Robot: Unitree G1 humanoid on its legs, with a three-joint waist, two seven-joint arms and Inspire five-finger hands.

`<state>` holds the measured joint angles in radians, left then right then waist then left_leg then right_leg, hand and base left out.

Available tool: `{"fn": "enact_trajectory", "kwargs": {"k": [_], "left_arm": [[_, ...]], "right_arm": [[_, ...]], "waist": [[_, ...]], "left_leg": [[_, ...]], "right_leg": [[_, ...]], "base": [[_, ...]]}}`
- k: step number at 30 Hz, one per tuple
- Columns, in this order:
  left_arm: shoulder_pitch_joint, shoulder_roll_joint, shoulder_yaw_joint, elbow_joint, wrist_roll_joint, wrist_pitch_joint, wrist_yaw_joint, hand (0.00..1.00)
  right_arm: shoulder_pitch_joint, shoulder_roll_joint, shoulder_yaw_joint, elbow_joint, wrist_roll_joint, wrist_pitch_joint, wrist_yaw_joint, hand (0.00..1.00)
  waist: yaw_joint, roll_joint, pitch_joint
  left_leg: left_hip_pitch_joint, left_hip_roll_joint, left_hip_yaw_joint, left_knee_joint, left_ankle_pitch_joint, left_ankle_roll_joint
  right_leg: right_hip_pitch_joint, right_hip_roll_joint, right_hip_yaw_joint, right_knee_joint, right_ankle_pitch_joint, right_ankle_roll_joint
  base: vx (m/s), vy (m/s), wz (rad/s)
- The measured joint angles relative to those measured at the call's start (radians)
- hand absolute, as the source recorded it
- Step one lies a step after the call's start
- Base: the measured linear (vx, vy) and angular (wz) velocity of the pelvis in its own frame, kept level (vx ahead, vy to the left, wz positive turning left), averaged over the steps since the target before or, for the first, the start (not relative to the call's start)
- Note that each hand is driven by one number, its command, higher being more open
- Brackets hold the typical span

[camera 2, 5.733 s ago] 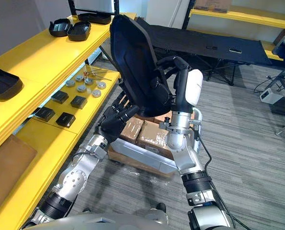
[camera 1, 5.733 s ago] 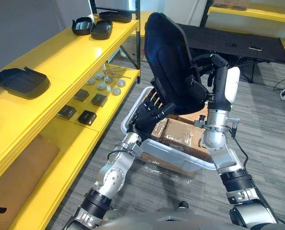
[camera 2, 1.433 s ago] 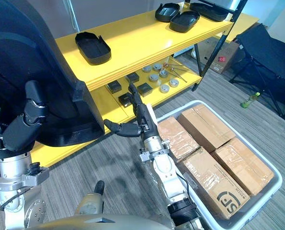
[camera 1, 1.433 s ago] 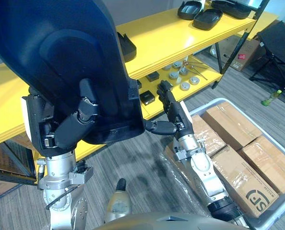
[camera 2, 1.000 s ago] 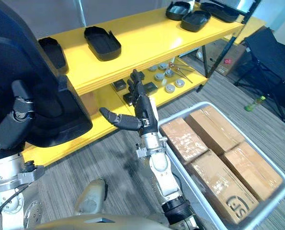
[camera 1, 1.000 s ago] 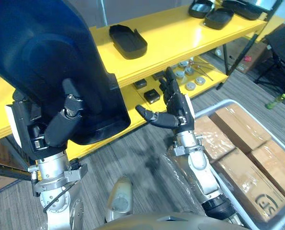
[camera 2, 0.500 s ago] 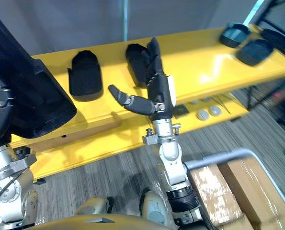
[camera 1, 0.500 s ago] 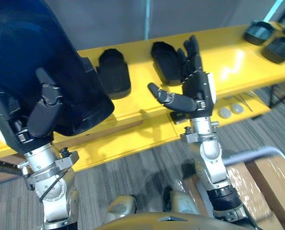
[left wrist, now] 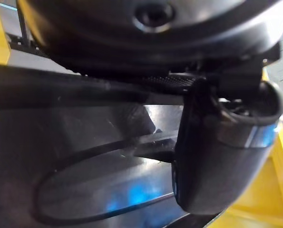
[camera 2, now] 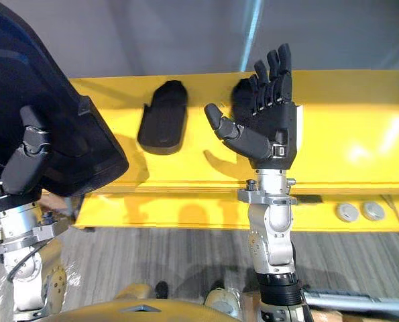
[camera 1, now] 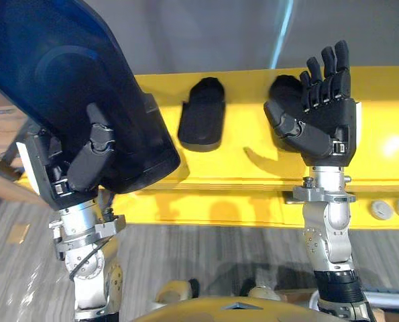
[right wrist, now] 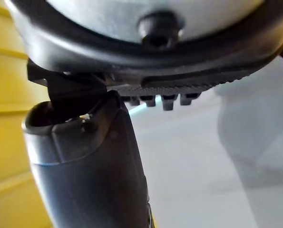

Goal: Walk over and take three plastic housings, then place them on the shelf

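Left eye view gives you the whole risk at once: the large black housing (camera 1: 58, 74) stands tall above your left hand (camera 1: 85, 161), which grips it low down, thumb curled over its face (the left wrist view shows that thumb pressed against the shell). Held by one hand at its lower part, it looks top-heavy, so I judge it could tilt or slip out as you reach forward. Its lower corner hangs over the front of the yellow shelf (camera 1: 246, 174) and could catch the edge, or knock the smaller housing (camera 1: 202, 117) lying just beside it. Your right hand (camera 1: 320, 127) is raised with straight fingers, holding nothing, and partly hides another housing (camera 1: 284, 86) on the shelf.
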<state>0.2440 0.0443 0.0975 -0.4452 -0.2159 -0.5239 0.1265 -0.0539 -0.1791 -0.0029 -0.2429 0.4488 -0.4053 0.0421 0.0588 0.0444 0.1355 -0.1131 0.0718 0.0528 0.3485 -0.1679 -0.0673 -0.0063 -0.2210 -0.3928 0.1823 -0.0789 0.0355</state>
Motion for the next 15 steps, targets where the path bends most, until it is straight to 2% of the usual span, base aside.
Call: {"fn": "enact_trajectory", "kwargs": {"k": [1, 2, 3, 4, 5, 6, 7, 8, 9, 10, 11, 12, 13, 14, 15], "left_arm": [[0.001, 0.0, -0.008, 0.004, 0.004, 0.003, -0.003, 0.0], [0.002, 0.0, -0.006, 0.006, 0.005, 0.004, -0.004, 0.0], [0.006, 0.001, -0.004, 0.009, 0.001, 0.004, -0.004, 0.0], [0.017, 0.002, -0.002, 0.008, 0.0, 0.003, -0.013, 0.0], [0.027, 0.002, -0.001, 0.005, 0.0, 0.001, -0.026, 0.0], [0.053, 0.003, 0.001, 0.005, 0.0, -0.002, -0.053, 0.0], [0.063, 0.006, 0.005, 0.006, 0.002, 0.0, -0.07, 0.0], [0.08, 0.026, 0.006, 0.006, 0.003, 0.001, -0.114, 0.0], [0.075, 0.046, 0.008, 0.01, 0.0, 0.003, -0.129, 0.0], [0.08, 0.082, 0.017, 0.015, -0.01, 0.019, -0.155, 0.0], [0.074, 0.107, 0.022, 0.023, -0.031, 0.047, -0.18, 0.0], [0.07, 0.112, 0.027, 0.03, -0.037, 0.06, -0.191, 0.0], [0.065, 0.115, 0.038, 0.042, -0.046, 0.074, -0.204, 0.0], [0.058, 0.116, 0.046, 0.059, -0.051, 0.098, -0.209, 0.0], [0.046, 0.122, 0.059, 0.072, -0.071, 0.114, -0.224, 0.0]], "right_arm": [[-0.001, 0.013, 0.002, 0.003, 0.0, 0.003, 0.004, 1.0], [-0.001, 0.018, 0.004, 0.003, 0.0, 0.005, 0.012, 1.0], [-0.001, 0.02, 0.008, 0.009, 0.0, 0.005, 0.02, 1.0], [-0.001, 0.018, 0.018, 0.018, 0.0, 0.005, 0.022, 1.0], [-0.002, 0.016, 0.02, 0.021, -0.002, 0.002, 0.024, 1.0], [-0.002, 0.011, 0.024, 0.038, -0.005, -0.011, 0.028, 1.0], [-0.001, 0.009, 0.024, 0.053, -0.005, -0.02, 0.028, 1.0], [0.003, 0.021, 0.016, 0.086, -0.004, -0.026, 0.025, 1.0], [0.003, 0.036, 0.012, 0.106, -0.005, -0.031, 0.023, 1.0], [0.007, 0.061, 0.018, 0.142, -0.013, -0.026, 0.011, 1.0], [0.015, 0.075, 0.031, 0.155, -0.031, -0.025, -0.001, 1.0], [0.019, 0.08, 0.036, 0.155, -0.048, -0.025, -0.008, 1.0], [0.019, 0.084, 0.045, 0.154, -0.053, -0.025, -0.01, 1.0], [0.019, 0.083, 0.053, 0.152, -0.056, -0.025, -0.009, 1.0], [0.02, 0.079, 0.05, 0.139, -0.093, -0.027, -0.013, 1.0]], "waist": [[-0.005, -0.013, 0.007], [-0.008, -0.02, 0.011], [-0.009, -0.026, 0.015], [-0.008, -0.024, 0.013], [-0.007, -0.017, 0.009], [-0.005, 0.012, -0.007], [-0.009, 0.015, -0.009], [-0.034, 0.025, -0.016], [-0.034, 0.007, -0.006], [-0.027, -0.026, 0.008], [-0.009, -0.032, 0.008], [-0.002, -0.027, 0.012], [-0.003, -0.025, 0.012], [-0.008, -0.03, 0.009], [-0.011, -0.033, 0.006]], "left_leg": [[-0.04, 0.055, 0.019, 0.047, 0.009, -0.01], [-0.057, 0.09, 0.024, 0.062, 0.022, -0.019], [-0.06, 0.128, 0.017, 0.056, 0.057, -0.015], [-0.042, 0.138, -0.017, 0.026, 0.124, -0.006], [-0.034, 0.14, -0.046, 0.021, 0.167, -0.002], [-0.023, 0.138, -0.089, 0.037, 0.176, -0.032], [-0.013, 0.119, -0.087, 0.047, 0.104, -0.069], [-0.005, 0.104, -0.04, 0.061, -0.062, -0.145], [-0.009, 0.093, -0.015, 0.088, -0.089, -0.143], [-0.021, 0.074, 0.024, 0.155, -0.13, -0.112], [-0.036, 0.085, 0.05, 0.204, -0.163, -0.085], [-0.036, 0.099, 0.072, 0.202, -0.167, -0.072], [-0.028, 0.107, 0.092, 0.185, -0.159, -0.055], [0.001, 0.106, 0.106, 0.133, -0.132, -0.04], [0.021, 0.097, 0.113, 0.075, -0.1, -0.033]], "right_leg": [[0.009, -0.041, -0.015, 0.015, -0.002, 0.006], [0.007, -0.08, -0.015, 0.038, -0.006, 0.022], [0.004, -0.137, -0.005, 0.075, -0.012, 0.051], [-0.011, -0.186, 0.033, 0.108, -0.017, 0.106], [-0.024, -0.201, 0.057, 0.12, -0.018, 0.137], [-0.056, -0.226, 0.109, 0.136, -0.015, 0.181], [-0.066, -0.242, 0.137, 0.135, -0.009, 0.194], [-0.061, -0.264, 0.172, 0.089, 0.025, 0.2], [-0.053, -0.283, 0.19, 0.063, 0.051, 0.198], [-0.038, -0.289, 0.203, -0.006, 0.146, 0.147], [-0.037, -0.276, 0.183, -0.073, 0.3, 0.154], [-0.038, -0.266, 0.171, -0.102, 0.355, 0.152], [-0.048, -0.25, 0.136, -0.073, 0.353, 0.149], [-0.051, -0.211, 0.097, 0.003, 0.27, 0.145], [-0.046, -0.156, 0.096, 0.042, 0.176, 0.154]], "base": [[-0.02, 0.207, 0.55], [-0.02, 0.386, 0.43], [0.0, 0.479, 0.03], [0.0, 0.525, -0.2], [-0.02, 0.558, -0.54], [-0.03, 0.508, -0.56], [-0.08, 0.869, -0.5], [-0.07, 0.617, -0.27], [-0.14, 0.821, -0.52], [-0.16, 0.579, -0.81], [-0.19, 0.677, -0.9], [-0.15, 0.389, -0.67], [-0.09, 0.259, -0.44], [-0.04, 0.254, -0.39], [0.0, 0.214, -0.18]]}}
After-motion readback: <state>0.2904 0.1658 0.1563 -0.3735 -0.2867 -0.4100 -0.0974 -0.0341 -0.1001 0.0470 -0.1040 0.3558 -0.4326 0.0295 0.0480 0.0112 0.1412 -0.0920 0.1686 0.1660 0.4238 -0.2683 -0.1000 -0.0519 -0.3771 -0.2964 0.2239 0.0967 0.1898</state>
